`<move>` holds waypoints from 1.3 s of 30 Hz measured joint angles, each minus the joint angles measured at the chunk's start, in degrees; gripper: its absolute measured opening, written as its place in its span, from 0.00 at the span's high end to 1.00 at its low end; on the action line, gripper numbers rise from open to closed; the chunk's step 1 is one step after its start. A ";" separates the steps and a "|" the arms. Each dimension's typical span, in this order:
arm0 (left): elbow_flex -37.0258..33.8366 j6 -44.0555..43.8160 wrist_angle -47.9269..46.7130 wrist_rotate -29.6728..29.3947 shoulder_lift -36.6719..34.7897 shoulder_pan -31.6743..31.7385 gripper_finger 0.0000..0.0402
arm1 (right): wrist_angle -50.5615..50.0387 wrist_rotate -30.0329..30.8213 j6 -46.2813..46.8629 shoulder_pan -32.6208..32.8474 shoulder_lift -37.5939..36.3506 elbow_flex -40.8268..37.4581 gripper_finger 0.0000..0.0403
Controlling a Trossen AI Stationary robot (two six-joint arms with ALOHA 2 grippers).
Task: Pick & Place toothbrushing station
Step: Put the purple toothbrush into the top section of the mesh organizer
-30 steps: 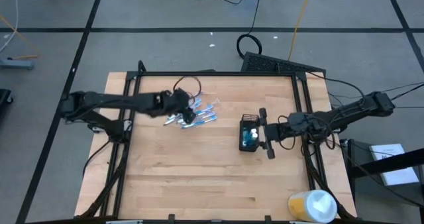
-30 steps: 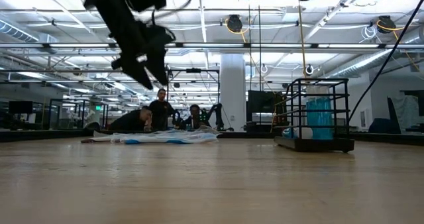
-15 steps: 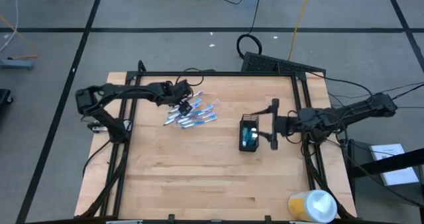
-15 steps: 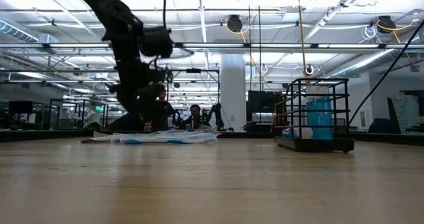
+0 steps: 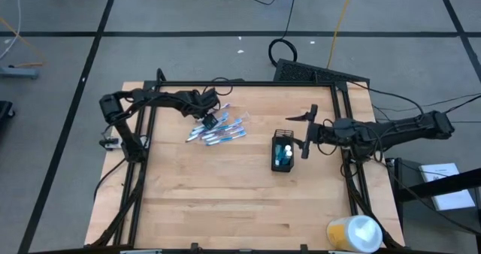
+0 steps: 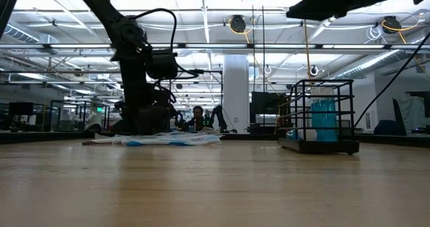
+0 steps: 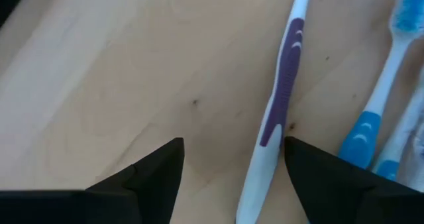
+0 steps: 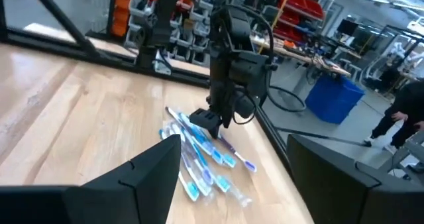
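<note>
Near right corner of the tabletop [image 5: 225,201]: a yellow-and-white roll [image 5: 355,233], not part of the job, well clear.

Mid-table toward the right edge: mesh cup [image 5: 282,151] upright, blue-and-white items already inside. Right gripper [image 5: 307,133] hangs just beside it on the right-edge side, fingers spread wide, nothing held.

Further back, toward the far left corner: toothbrushes [image 5: 218,131] lying loose in a fanned pile. Left gripper [image 5: 208,119] is low over the pile's far end, jaws open and empty, straddling a purple-handled brush [image 7: 278,111].

Risks, my read:
- brushes lie touching, so a close could pinch two or skate one sideways
- thin handle flat on wood means fingertips may clip the tabletop or slip off
- right gripper parked next to the cup crowds the drop path, could knock it.

Can't pick out any tubes.
</note>
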 joint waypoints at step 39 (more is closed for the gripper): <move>-2.60 12.18 25.75 2.26 -25.80 -13.30 0.95 | 13.62 7.50 9.73 -1.16 0.04 -6.38 0.34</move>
